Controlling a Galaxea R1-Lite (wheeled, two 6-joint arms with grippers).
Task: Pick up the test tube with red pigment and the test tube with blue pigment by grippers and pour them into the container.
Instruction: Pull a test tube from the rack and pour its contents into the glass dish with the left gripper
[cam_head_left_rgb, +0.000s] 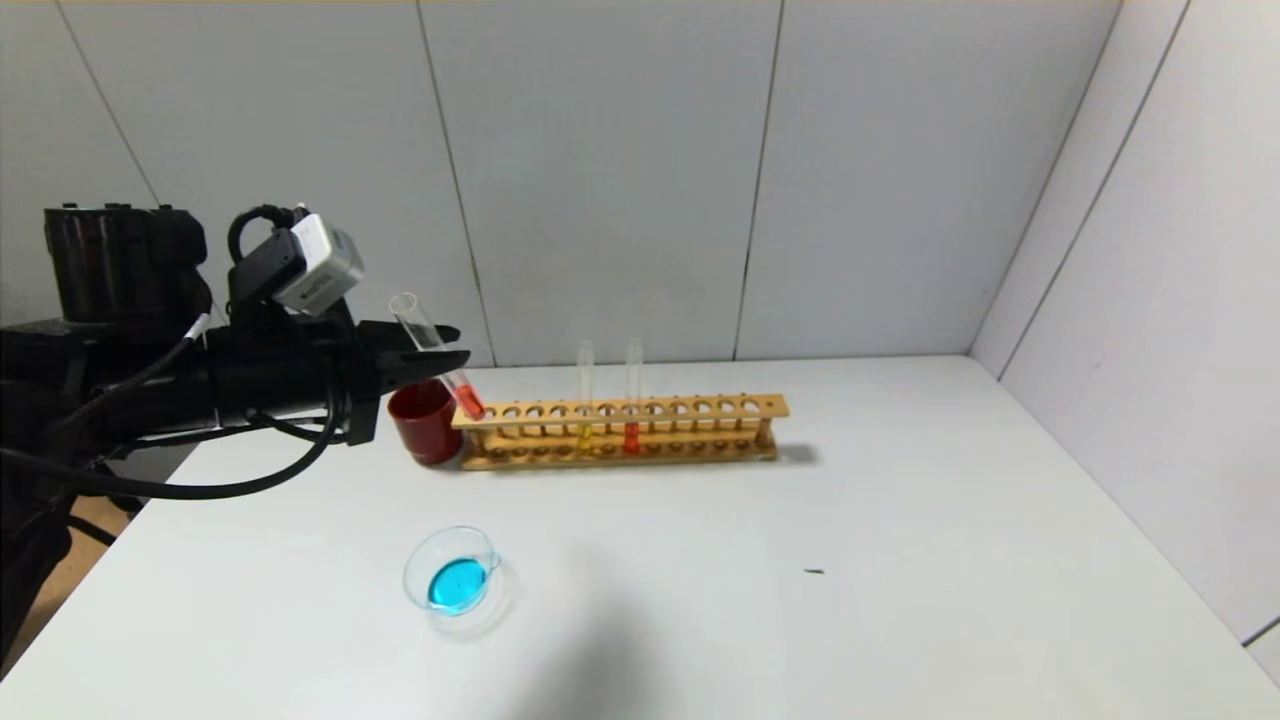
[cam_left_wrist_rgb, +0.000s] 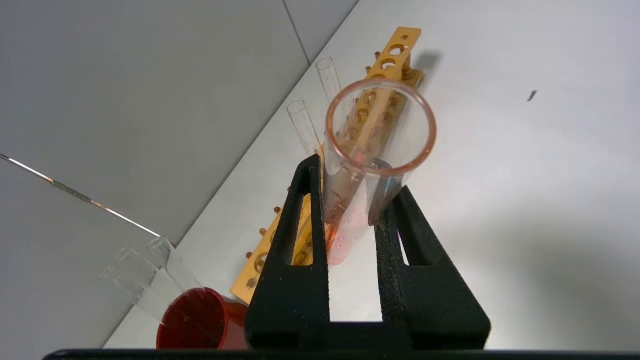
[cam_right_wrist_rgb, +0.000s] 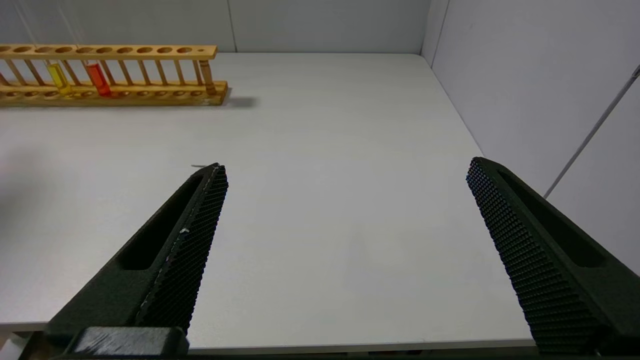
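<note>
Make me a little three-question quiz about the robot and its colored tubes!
1. True or false: the left gripper grips the test tube with red pigment.
2. What color is the liquid in the container? A) yellow B) blue C) green
3. How many tubes stand in the wooden rack?

Key: 1 true; 2 B; 3 two: one yellow, one red.
</note>
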